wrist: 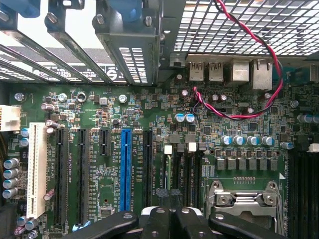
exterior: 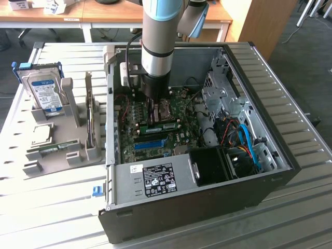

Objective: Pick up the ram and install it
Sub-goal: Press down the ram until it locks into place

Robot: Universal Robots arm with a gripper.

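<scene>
Pincer (wrist: 171, 211) closed, seemingly over ram (wrist: 168, 172)

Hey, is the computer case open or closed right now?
Open. The case lies on its side with the side panel off, so the motherboard is exposed and the arm reaches down into it.

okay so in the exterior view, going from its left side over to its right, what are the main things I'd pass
hard drive standing in the grey holder → open computer case, left wall → robot arm reaching down over the motherboard → silver drive cage → blue cables.
</scene>
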